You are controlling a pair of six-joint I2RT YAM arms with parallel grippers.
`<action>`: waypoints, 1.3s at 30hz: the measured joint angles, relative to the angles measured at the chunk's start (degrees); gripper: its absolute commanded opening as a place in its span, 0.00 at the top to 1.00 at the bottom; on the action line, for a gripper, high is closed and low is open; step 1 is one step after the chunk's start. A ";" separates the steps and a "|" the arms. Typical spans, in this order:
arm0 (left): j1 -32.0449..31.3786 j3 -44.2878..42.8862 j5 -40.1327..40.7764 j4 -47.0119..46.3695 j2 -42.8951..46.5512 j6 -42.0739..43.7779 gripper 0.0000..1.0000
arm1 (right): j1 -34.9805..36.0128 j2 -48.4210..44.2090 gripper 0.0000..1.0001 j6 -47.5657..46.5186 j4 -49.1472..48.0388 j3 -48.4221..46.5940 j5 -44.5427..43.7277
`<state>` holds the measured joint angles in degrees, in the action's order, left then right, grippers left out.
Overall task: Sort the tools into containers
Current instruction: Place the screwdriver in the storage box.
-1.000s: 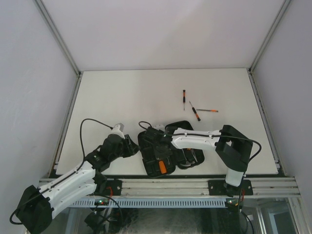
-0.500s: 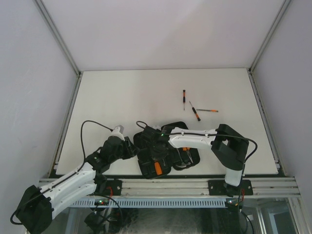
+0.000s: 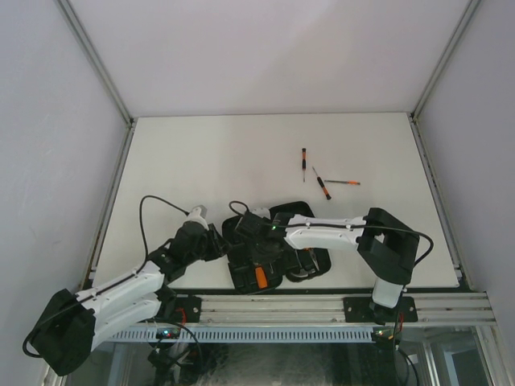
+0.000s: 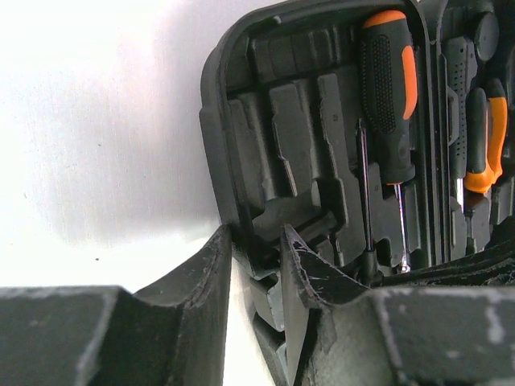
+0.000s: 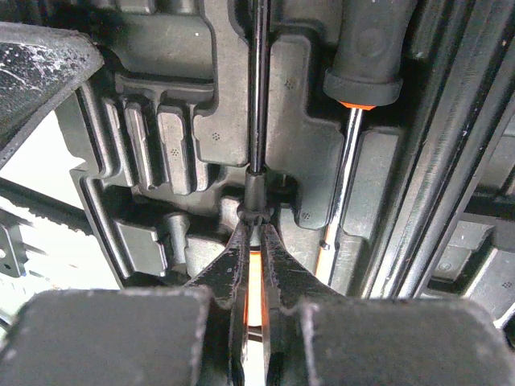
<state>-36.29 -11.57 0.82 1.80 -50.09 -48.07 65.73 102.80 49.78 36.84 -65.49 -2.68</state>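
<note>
Orange-handled screwdrivers (image 3: 322,187) lie well beyond the case (image 3: 320,261), right arm (image 3: 322,233) stretched across it.

A robotics lab test cell: a white table (image 3: 201,161) stands boxed in on the left, far and right by plain pale walls (image 3: 48,161) framed with aluminium profiles (image 3: 96,60). Along the near edge an aluminium rail (image 3: 282,308) carries the bolted left arm (image 3: 121,293) and right arm (image 3: 330,233) — a slotted cable duct (image 3: 265,333) runs just below.
</note>
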 measured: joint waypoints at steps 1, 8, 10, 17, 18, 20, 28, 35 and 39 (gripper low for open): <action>0.00 -0.09 -0.04 -0.11 -0.24 0.02 0.72 | 0.11 -0.59 1.00 0.15 -0.26 0.31 -0.35; 0.07 -0.46 -0.20 -1.16 -0.98 -0.57 0.72 | 0.63 -3.15 0.87 0.04 -2.32 1.57 -2.32; 0.07 -0.46 -0.20 -1.60 -1.25 -0.90 0.72 | 0.68 -3.37 0.83 -0.46 -1.99 1.18 -2.82; 0.13 -0.46 0.02 -1.77 -1.25 -0.96 0.73 | -0.83 -5.05 0.74 -3.58 0.59 -1.95 -4.76; 0.13 -0.46 0.04 -1.75 -1.20 -0.96 0.73 | -1.16 -5.75 0.74 -3.82 0.52 -2.25 -5.20; 0.17 -0.44 0.07 -1.68 -0.94 -0.94 0.73 | -1.57 -7.23 0.74 -4.09 0.44 -2.51 -6.21; 0.17 -0.11 0.39 -0.26 1.42 -0.94 0.84 | -1.97 -9.20 0.81 -5.03 0.31 -2.60 -8.94; 0.17 -0.11 0.46 0.02 1.75 -1.38 0.93 | -1.97 -5.57 0.87 -5.03 0.48 -2.62 -7.87; 0.17 -0.11 0.46 0.02 1.73 -1.38 0.95 | -1.95 -2.93 0.87 -5.03 1.05 -3.23 -5.92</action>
<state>-36.12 -11.68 1.28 1.83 -48.36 -49.45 63.79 99.88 44.75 37.89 -68.73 -8.60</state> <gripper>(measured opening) 0.120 0.137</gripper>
